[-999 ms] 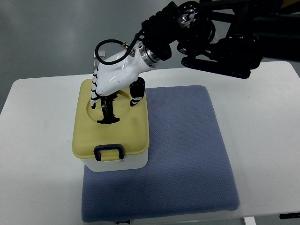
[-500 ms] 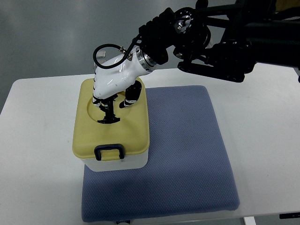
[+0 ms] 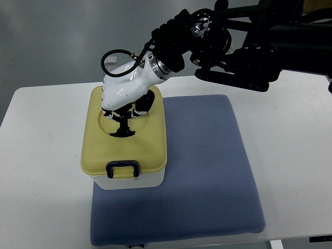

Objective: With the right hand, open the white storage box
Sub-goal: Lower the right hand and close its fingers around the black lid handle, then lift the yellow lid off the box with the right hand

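One storage box (image 3: 123, 179), latch toward the camera, right hand (image 3: 123, 93) gripping its lid handle (image 3: 123, 129)

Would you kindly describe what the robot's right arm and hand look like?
The right hand has a glossy white shell and black-and-white segmented fingers. A thin black cable loops over its back. A silver wrist ring joins it to a bulky black arm with exposed joints.

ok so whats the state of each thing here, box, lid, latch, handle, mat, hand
white storage box: closed, standing on the mat's left edge
yellow lid: seated flat on the box
front latch: down against the lid's front edge
lid handle: upright in the round recess
blue mat: flat on the table
right hand: over the recess, fingers curled at the handle's top
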You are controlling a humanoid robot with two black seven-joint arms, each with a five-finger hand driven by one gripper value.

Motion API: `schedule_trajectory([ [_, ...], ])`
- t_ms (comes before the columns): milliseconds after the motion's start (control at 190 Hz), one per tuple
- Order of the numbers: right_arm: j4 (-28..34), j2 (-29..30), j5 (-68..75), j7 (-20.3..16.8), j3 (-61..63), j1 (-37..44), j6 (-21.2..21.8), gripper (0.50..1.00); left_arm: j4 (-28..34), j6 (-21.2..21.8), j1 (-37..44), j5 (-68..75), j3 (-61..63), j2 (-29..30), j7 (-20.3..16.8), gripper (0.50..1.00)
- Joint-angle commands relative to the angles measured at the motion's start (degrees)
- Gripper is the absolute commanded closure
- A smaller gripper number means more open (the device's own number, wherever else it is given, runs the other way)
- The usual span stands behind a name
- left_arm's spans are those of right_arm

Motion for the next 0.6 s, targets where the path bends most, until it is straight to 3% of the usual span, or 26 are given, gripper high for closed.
schedule_trajectory([
  [0,0.0,0.2,0.1,0.0,0.3,0.1,0.0,1.000,0.0,0.0,0.0,0.0,0.0,0.0,0.0,0.500],
  [363,0.0,-0.5,0.7,0.0,3.0,2.5,0.1,1.000,0.0,0.0,0.0,0.0,0.0,0.0,0.0,0.500],
  [594,-0.1,-4.4,1.4,0.0,3.1,5.2,0.4,1.000,0.0,0.0,0.0,0.0,0.0,0.0,0.0,0.500],
])
